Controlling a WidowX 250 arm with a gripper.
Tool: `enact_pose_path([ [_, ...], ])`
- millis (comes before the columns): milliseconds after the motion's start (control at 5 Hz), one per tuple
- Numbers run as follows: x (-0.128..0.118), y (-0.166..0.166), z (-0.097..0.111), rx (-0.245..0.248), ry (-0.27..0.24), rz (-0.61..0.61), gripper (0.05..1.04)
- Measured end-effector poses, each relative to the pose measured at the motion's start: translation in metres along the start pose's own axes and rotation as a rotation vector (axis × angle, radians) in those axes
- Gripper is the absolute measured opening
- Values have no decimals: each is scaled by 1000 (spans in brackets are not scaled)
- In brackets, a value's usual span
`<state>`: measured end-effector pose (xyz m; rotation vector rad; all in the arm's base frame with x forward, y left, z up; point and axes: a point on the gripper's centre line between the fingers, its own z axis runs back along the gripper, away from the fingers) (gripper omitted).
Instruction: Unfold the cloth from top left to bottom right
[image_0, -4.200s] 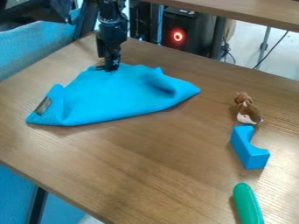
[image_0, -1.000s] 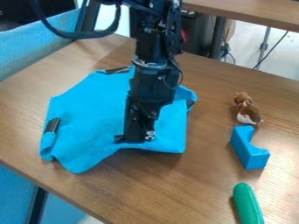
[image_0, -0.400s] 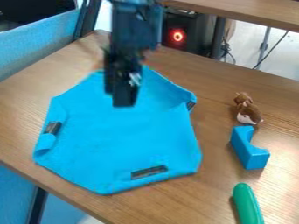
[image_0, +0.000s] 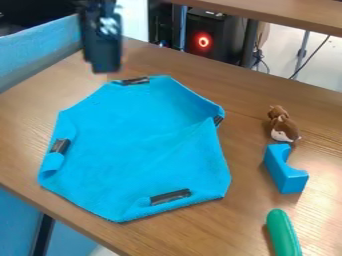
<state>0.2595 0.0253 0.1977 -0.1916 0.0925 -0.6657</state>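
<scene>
Across the table (image_0: 194, 227), as seen in the camera view, the blue cloth (image_0: 137, 145) is now spread into a broad, uneven patch, where a second ago its near side was bunched under the gripper (image_0: 99, 64). That near side has since been laid down closer to the table's near edge, and a dark strip (image_0: 170, 196) has been brought into sight along it. The gripper has been lifted away and carried back towards the upper left, and is now held above the table just beyond the cloth's far edge, apart from the fabric. Whether its jaws are wide or narrow cannot be told; no cloth is seen hanging from them. By this change the main unfolding appears to have been achieved, though full flatness has not been reached: the left corner (image_0: 50, 162) is left curled, and the right-hand edge (image_0: 212, 112) is turned inward. If anything more is wanted, only those folds would need to be eased out, with care taken that the opened part is not dragged.
</scene>
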Motion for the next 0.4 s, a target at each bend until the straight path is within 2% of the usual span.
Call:
enact_pose_path([
  [400,-1,-1,3,4,-6,-5,1001],
])
